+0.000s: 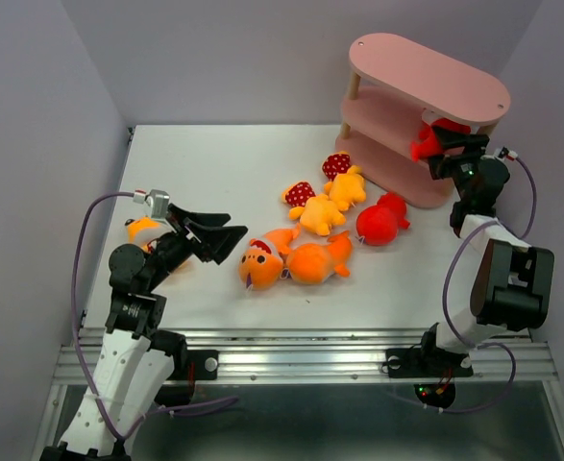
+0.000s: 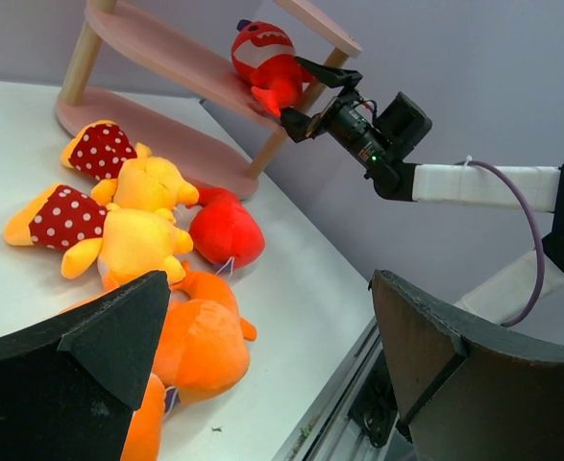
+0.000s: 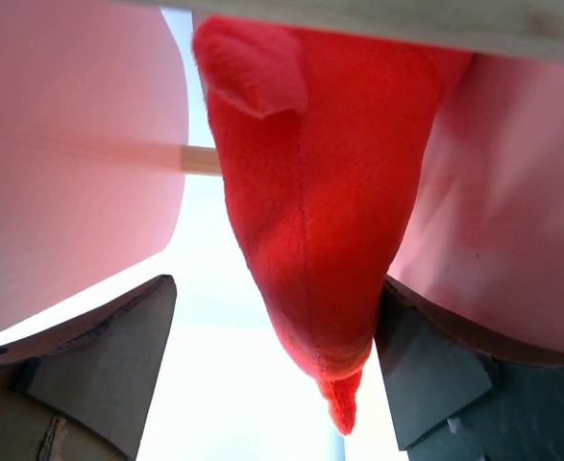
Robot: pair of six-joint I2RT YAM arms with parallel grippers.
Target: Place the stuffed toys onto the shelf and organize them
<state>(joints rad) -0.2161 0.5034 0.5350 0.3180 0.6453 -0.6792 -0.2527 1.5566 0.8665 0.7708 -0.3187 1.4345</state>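
Top external view puts the right claw (image 1: 442, 154) at the near end of the pink shelf (image 1: 426, 72), level with its middle board, where a red shark (image 1: 433, 134) lies. Seen from the right wrist, the claw's fingers (image 3: 99, 355) stand spread with the shark's tail hanging between them. One finger is plainly clear of the plush and the other is just beside it, so I take the toy to be resting on the board, not pinched. It sits tail outward, which suits a claw that carries it by the tail and feeds the head in first.

The left claw (image 1: 214, 235) hangs over the surface (image 1: 214, 163), wide apart and holding nothing. It is near the heap of toys but apart from it, probably to keep out of the other arm's way. Before the shelf lie a second red shark (image 1: 380, 223), two orange sharks (image 1: 320, 261) and two yellow figures (image 1: 320, 213). A third orange shark (image 1: 142, 229) lies beside the left arm.
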